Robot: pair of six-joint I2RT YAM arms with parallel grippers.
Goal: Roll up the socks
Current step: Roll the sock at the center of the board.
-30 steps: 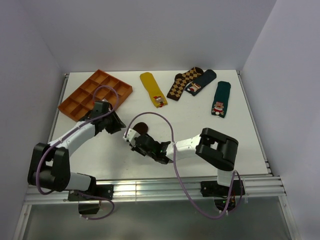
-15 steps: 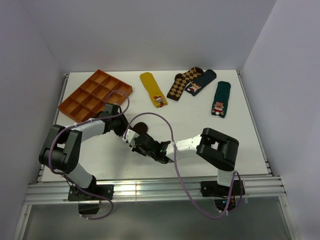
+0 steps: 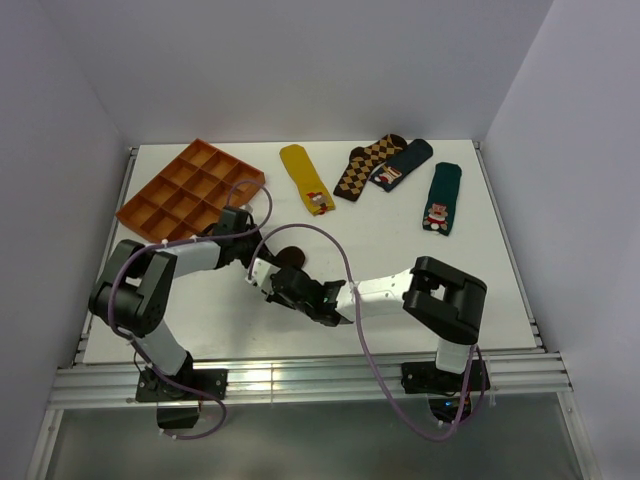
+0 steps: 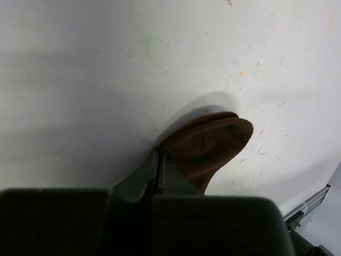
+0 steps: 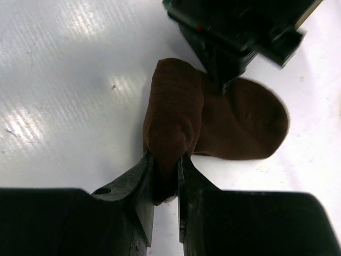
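The dark brown sock (image 3: 288, 256) lies mid-table, partly rolled; its cuff stripes do not show. In the right wrist view my right gripper (image 5: 166, 160) is shut on the rolled-up end of the sock (image 5: 176, 114), while the flat toe part (image 5: 245, 125) lies on the table beyond. My right gripper (image 3: 268, 283) sits just in front of the sock. My left gripper (image 3: 252, 256) is at the sock's left edge. In the left wrist view its jaws (image 4: 159, 153) are closed with nothing seen between them, tips touching the sock's edge (image 4: 210, 144). The left gripper's body (image 5: 240, 32) shows above the sock.
An orange compartment tray (image 3: 190, 190) stands at the back left. A mustard yellow sock (image 3: 305, 178), a diamond-patterned sock (image 3: 365, 167), a dark navy sock (image 3: 403, 163) and a green sock (image 3: 441, 198) lie along the back. A purple cable (image 3: 330, 250) loops over the middle.
My left arm has swung in to the right, bringing its gripper from left of the sock up to the sock's edge. My right gripper has stayed shut on the roll, barely moving.
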